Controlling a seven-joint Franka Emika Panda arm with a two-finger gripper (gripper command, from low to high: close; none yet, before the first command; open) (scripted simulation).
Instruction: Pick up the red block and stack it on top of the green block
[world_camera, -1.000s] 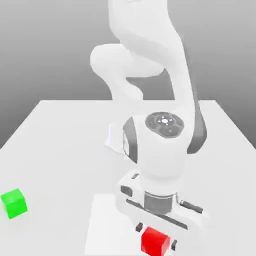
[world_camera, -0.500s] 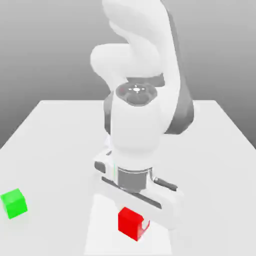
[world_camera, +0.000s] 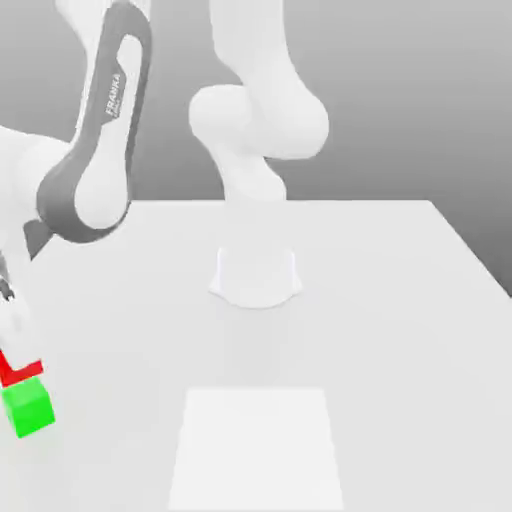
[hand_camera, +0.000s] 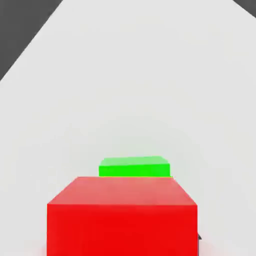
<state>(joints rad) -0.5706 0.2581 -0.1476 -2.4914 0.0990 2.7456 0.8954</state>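
Observation:
The red block (world_camera: 20, 370) is held between the fingers of my gripper (world_camera: 14, 358), which is shut on it at the far edge of the exterior view's left. Directly beneath it the green block (world_camera: 28, 409) rests on the white table (world_camera: 380, 330). The red cube hangs close over the green cube's top, shifted slightly toward the exterior view's left; I cannot tell whether they touch. In the hand view the red block (hand_camera: 122, 217) is large and close, with the green block (hand_camera: 134, 166) partly visible beyond it.
The arm's white base (world_camera: 256, 275) stands at the table's middle back. A paler square patch (world_camera: 255, 445) marks the table front. The green block lies near the table's edge on the exterior view's left.
The arm has swung from the table's front middle to the exterior view's left, carrying the red block off the pale patch to just over the green block.

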